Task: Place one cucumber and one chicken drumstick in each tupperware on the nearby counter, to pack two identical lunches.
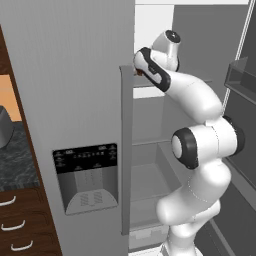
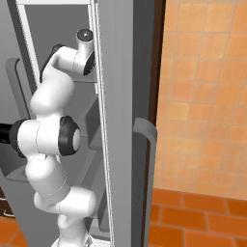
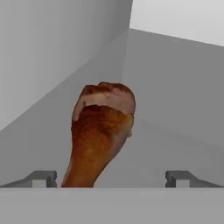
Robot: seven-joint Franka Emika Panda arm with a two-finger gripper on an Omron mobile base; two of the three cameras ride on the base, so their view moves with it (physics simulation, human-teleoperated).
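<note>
Now jaws wide around chicken drumstick [image 3: 101, 133].

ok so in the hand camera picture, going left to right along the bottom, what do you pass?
Left fingertip → chicken drumstick, its thin end nearest that tip → right fingertip. The fingers stand wide apart, and the drumstick lies between them on the grey fridge shelf.
</note>
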